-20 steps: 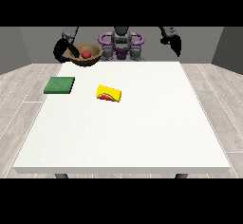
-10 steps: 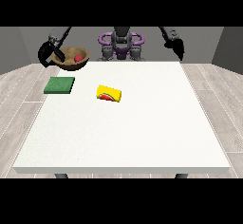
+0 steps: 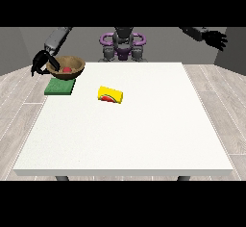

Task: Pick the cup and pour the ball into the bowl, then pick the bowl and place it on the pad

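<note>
A brown bowl (image 3: 67, 67) with a red ball (image 3: 66, 70) inside hangs just above the green pad (image 3: 60, 87) at the table's far left. The hand at the view's left (image 3: 42, 62) has its fingers curled on the bowl's left rim. A yellow cup (image 3: 111, 95) with red and green marks lies on its side near the table's middle. The hand at the view's right (image 3: 215, 38) is raised off the table's far right corner with its fingers spread and nothing in it.
The white table (image 3: 129, 134) spreads wide towards the camera. The robot's torso (image 3: 123, 45) stands behind the far edge. Wooden floor surrounds the table.
The bowl with the ball has come down and slightly left over the green pad, carried by the hand at the view's left. The other arm has swung further right and up.
</note>
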You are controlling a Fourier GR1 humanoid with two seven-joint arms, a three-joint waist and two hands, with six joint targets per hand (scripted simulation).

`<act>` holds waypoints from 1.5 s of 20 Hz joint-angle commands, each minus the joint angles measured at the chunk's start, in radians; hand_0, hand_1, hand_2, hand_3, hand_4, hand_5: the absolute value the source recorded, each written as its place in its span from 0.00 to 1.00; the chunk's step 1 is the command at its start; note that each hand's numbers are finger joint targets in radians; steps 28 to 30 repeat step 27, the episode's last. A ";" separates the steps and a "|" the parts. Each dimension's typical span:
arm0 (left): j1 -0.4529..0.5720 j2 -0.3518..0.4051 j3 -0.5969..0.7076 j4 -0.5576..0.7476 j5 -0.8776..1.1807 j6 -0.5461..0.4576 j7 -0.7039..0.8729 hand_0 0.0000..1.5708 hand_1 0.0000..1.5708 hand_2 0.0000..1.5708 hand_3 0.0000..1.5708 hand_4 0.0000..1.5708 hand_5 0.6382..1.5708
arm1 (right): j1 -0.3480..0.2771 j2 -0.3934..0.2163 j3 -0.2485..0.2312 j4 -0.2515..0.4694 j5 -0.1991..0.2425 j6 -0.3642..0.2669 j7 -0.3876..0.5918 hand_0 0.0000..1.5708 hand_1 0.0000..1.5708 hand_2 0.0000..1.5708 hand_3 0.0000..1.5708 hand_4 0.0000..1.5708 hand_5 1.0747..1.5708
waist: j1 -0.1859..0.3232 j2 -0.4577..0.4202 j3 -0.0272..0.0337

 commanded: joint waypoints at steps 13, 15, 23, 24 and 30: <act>0.007 0.142 0.114 0.103 0.077 -0.141 -0.136 0.00 0.00 0.00 0.00 0.75 0.98 | -0.091 -0.093 -0.104 0.165 -0.052 -0.013 -0.041 0.39 0.39 0.43 0.67 0.00 0.90 | 0.027 0.124 0.0005; -0.015 0.139 0.096 0.080 0.093 -0.125 -0.046 0.00 0.00 0.00 0.00 0.75 0.98 | -0.086 -0.065 -0.076 0.193 -0.031 -0.007 -0.057 0.20 0.20 0.31 0.46 0.00 0.85 | 0.012 0.097 0.0010; 0.006 -0.055 -0.089 -0.109 0.030 -0.017 0.120 0.00 0.00 0.00 0.00 0.57 0.99 | -0.140 -0.132 -0.035 0.234 0.001 0.053 0.077 0.00 0.00 0.00 0.00 0.00 0.56 | 0.017 -0.124 0.0021; -0.019 -0.050 -0.087 -0.086 0.036 -0.003 0.155 0.00 0.00 0.00 0.00 0.57 0.99 | -0.166 -0.121 -0.021 0.216 0.001 0.060 0.119 0.00 0.00 0.00 0.00 0.00 0.57 | 0.003 -0.143 0.0009; 0.047 -0.079 -0.110 -0.013 -0.019 0.026 0.149 0.00 0.00 0.00 0.00 0.57 0.99 | -0.202 0.002 0.007 0.119 -0.032 0.096 0.105 0.00 0.00 0.00 0.00 0.30 0.72 | -0.056 -0.284 -0.0012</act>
